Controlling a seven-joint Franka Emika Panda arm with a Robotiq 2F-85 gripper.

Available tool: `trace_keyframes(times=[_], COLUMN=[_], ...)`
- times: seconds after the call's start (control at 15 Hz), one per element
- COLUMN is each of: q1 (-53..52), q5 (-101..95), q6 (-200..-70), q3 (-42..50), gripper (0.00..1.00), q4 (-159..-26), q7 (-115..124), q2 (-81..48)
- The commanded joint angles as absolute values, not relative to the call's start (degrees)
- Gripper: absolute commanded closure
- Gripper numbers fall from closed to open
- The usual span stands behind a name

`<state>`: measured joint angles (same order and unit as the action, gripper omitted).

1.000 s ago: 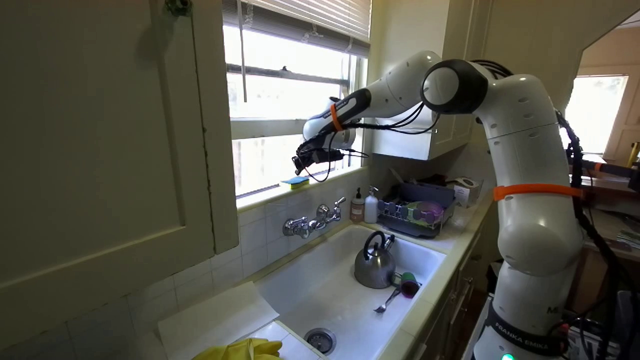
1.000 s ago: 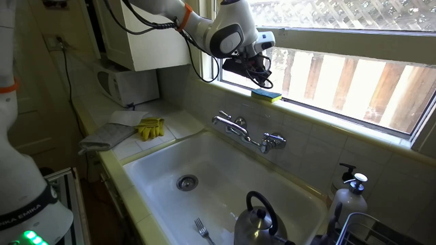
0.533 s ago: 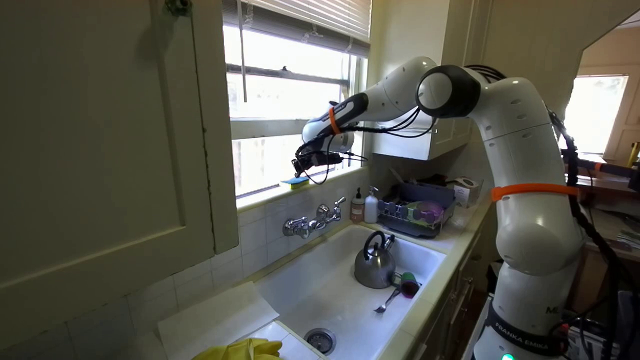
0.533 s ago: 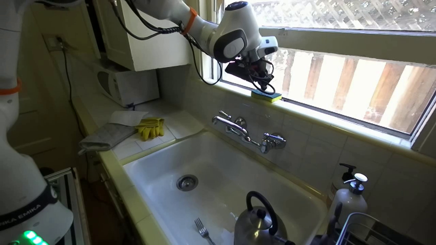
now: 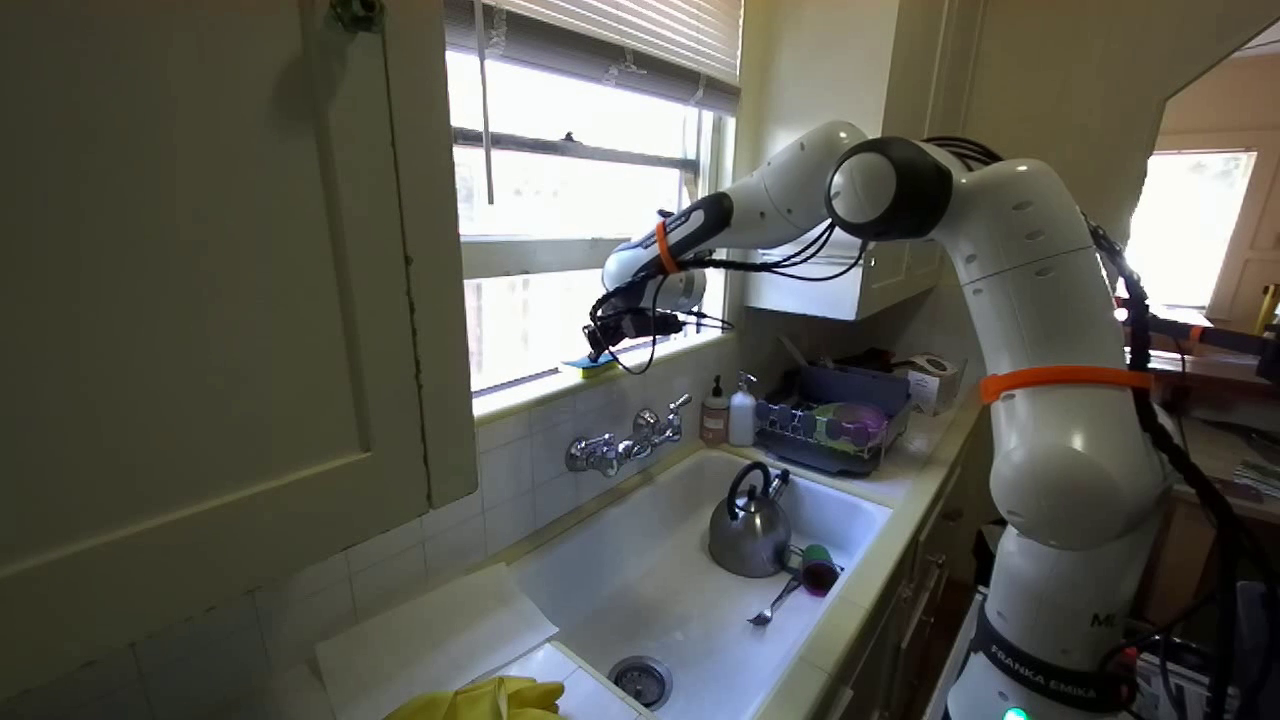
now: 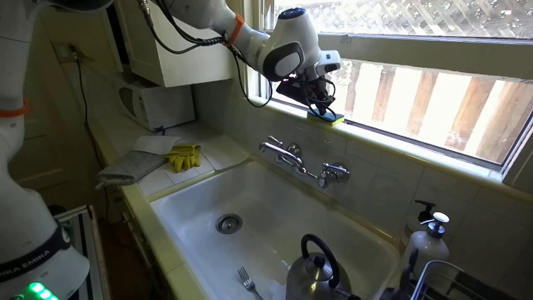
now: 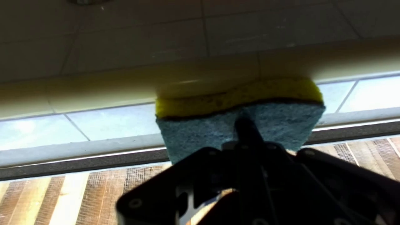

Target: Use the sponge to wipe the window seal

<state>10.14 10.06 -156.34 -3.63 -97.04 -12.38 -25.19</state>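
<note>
The Robotiq gripper (image 7: 243, 122), its fingers (image 7: 248, 131) together, points down at the blue face of the yellow sponge (image 7: 209, 128), which lies flat on the window seal (image 7: 122, 122). Below are a wall-mounted chrome faucet (image 6: 288, 156) and a white sink (image 6: 287, 216) holding a steel kettle (image 5: 750, 540).

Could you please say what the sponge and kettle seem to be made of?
Sponge: likely matte foam or cellulose, as its yellow layer shows pits; its blue top looks fibrous. Kettle: probably satin stainless steel, given its soft grey sheen.
</note>
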Motion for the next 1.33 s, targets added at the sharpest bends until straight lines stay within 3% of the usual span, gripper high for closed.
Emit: trace_keyframes(times=[0.0,1.27], q1=[11.3,13.7], q5=[11.5,10.2], q6=[-157.1,-156.6], q3=[-4.6,-1.3], gripper=[1.0,1.0], q4=[-96.1,-96.4], q7=[-14.0,-13.4], q2=[-26.7,-26.5])
